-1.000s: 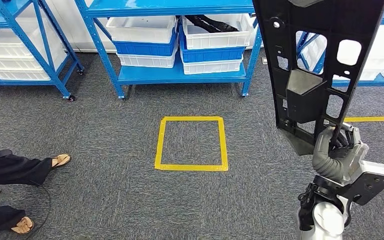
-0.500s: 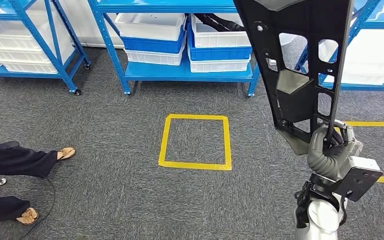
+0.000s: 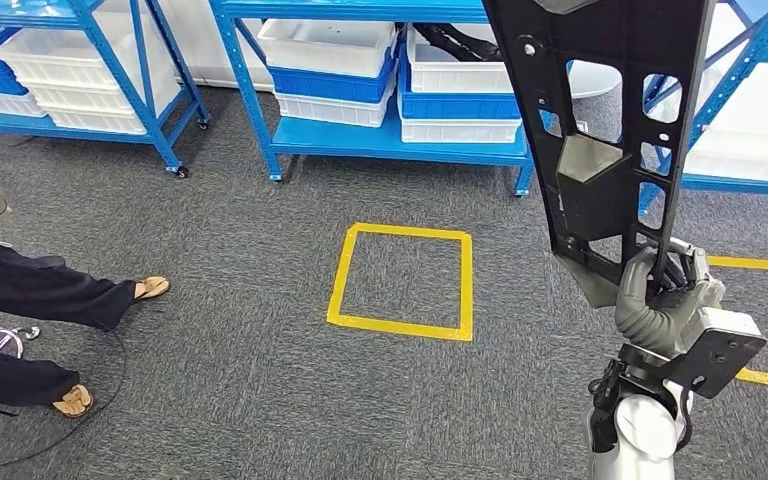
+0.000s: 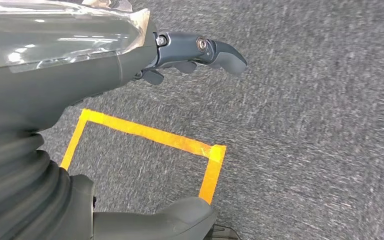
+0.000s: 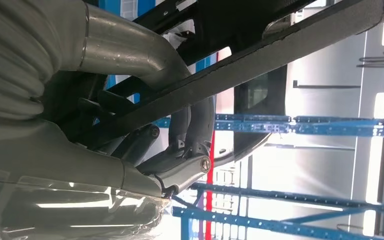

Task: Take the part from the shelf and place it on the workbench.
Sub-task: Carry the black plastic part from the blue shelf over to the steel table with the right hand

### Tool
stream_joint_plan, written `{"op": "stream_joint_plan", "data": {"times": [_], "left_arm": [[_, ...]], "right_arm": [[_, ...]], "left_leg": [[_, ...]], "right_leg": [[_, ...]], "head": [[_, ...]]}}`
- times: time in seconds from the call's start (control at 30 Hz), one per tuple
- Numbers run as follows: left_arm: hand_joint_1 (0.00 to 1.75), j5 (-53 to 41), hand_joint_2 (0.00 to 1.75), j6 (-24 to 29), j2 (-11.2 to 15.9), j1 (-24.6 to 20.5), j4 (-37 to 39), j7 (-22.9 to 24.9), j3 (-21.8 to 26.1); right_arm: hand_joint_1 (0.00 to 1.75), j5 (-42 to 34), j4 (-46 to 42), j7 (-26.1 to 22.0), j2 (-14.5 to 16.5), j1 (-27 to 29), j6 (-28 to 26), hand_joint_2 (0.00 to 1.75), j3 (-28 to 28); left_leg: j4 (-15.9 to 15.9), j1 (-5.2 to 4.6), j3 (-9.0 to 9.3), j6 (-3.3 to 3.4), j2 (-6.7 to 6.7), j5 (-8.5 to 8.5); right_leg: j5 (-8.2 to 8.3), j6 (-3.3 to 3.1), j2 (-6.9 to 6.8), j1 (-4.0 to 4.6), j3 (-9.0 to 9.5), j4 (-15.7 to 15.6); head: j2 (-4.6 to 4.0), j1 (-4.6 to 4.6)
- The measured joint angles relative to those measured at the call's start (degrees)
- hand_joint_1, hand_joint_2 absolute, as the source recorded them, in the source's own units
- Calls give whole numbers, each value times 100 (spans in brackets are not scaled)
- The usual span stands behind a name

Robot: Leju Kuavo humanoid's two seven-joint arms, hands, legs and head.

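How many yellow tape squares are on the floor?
1 full square, on the carpet before the blue shelf. More yellow tape runs at the right, behind the black part; its shape is cut off.

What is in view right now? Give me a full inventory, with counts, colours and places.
black part: one, black, held upright in the right hand, near side.
shelving racks: three, blue, along the far side.
bins: several, white and blue, stacked on the racks' low shelves.
tape square: one, yellow, on the grey carpet, middle.
tape line: yellow, floor, right.
person: one, dark trousers, sandals, left edge.
right hand: grey, grips the part's lower end.
left hand: dark grey, holds nothing, over the carpet.
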Motion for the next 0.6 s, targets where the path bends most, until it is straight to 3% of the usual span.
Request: {"op": "stream_joint_plan", "data": {"times": [0.07,0.1,0.17,0.23,0.27,0.33,0.4,0.43,0.5,0.53,0.6], "left_arm": [[0,-1,175,2,8,-15,0,-1,-1],[0,-2,175,3,10,-21,0,-1,-1],[0,-3,175,7,14,-17,0,-2,-1],[0,-8,175,9,13,-7,0,-3,1],[0,-12,175,9,13,-7,0,-3,1],[0,-27,175,9,13,-14,0,-3,1],[0,-40,175,6,8,-10,1,-1,0],[0,-44,175,5,5,-4,1,0,0],[0,-51,175,2,2,1,1,2,0],[0,-53,175,-1,1,0,0,2,0],[0,-59,175,-6,0,0,1,5,0]], "right_arm": [[175,1,2,0,2,-25,1,175,0],[175,2,3,0,3,-34,1,175,2],[175,5,6,0,9,-42,1,175,7],[175,8,2,-2,13,-44,0,175,10],[175,9,-2,-3,10,-44,0,175,10],[175,9,-4,-4,-7,-17,-1,175,9],[175,14,-3,1,-28,37,-2,175,8],[175,18,-4,4,-37,58,-2,175,8],[175,26,-8,7,-48,74,-2,175,7],[175,27,-12,8,-53,76,-2,175,7],[175,34,-26,19,-58,85,-2,175,8]], "left_leg": [[-588,-85,342,85,143,137],[-700,-123,394,101,178,138],[-738,-166,384,116,106,155],[-829,-149,418,156,24,215],[-876,-134,438,185,-15,249],[-906,-122,435,220,-108,280],[-902,-125,420,229,-226,288],[-897,-125,418,228,-289,291],[-868,-123,414,218,-410,290],[-839,-133,403,203,-466,283],[-794,-152,362,155,-556,275]], "right_leg": [[0,6,-79,29,-4,-5],[1,10,-118,33,-6,-8],[5,40,-205,37,3,-31],[-64,80,-138,35,-35,57],[-164,84,-42,38,-116,234],[-465,49,156,26,-433,898],[-636,62,218,29,-706,1450],[-593,100,233,29,-708,1447],[-291,194,315,19,-401,825],[-150,211,399,11,-223,441],[3,169,499,8,-13,-17]], "head": [[0,3],[0,3],[0,-1],[0,6],[0,12],[0,20],[0,23],[0,24],[0,25],[0,25],[0,21]]}}
